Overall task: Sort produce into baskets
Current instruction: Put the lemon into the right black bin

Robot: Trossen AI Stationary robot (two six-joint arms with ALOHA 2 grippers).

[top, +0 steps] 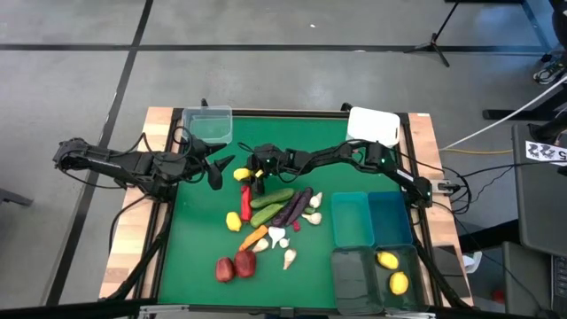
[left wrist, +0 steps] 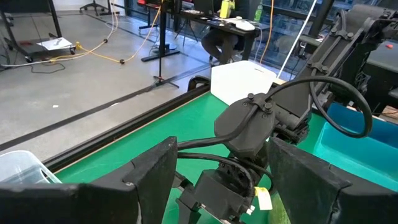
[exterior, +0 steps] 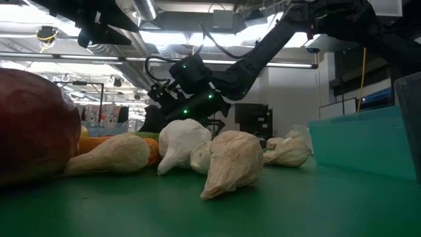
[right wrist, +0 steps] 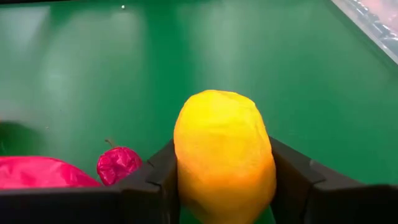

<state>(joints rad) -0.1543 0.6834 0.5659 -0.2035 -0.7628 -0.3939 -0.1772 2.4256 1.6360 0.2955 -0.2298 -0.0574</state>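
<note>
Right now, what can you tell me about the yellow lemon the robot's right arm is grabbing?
The lemon is bright yellow, egg-shaped, with a slightly bumpy, matte skin like a toy fruit. It lies lengthwise between the jaws of the right gripper, which press against both its sides. It sits near the far end of the produce pile on the green table. A small crinkly red pepper lies just beside it. Whether the lemon is lifted off the mat cannot be told.
</note>
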